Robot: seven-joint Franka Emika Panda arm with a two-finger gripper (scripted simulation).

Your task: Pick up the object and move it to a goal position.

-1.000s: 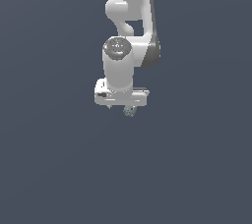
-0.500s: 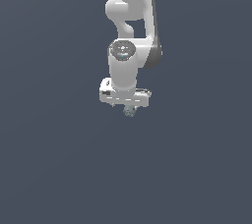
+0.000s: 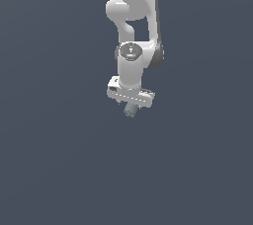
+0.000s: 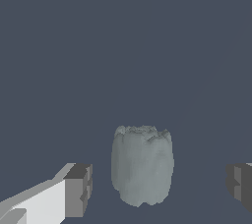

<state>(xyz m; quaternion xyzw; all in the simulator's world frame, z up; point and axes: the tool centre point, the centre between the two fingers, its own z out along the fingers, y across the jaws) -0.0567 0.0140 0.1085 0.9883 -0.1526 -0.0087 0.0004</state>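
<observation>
Approach stage is the step in hand: the grasp has not been made. In the wrist view the gripper (image 4: 160, 188) stands spread wide, one dark finger pad (image 4: 78, 190) to one side of the object (image 4: 142, 165) and the other pad at the far edge of the picture, with clear gaps on both sides. Neither pad touches the lump. The object sits between the pads but nearer to one of them, so the grasp is not centred.

In the exterior view the white arm (image 3: 133, 31) hangs straight down over the dark grey floor (image 3: 59, 160), and the object (image 3: 130, 110) shows just beneath the gripper (image 3: 131, 104), partly hidden by it. Whether it rests on the floor cannot be told for certain from either picture; no goal marker is visible.

Judged from this, the next move calls for a small sideways correction to centre the lump, any remaining descent, then closing the jaws before lifting. The bumpy, rounded surface may slip if gripped off-centre.
</observation>
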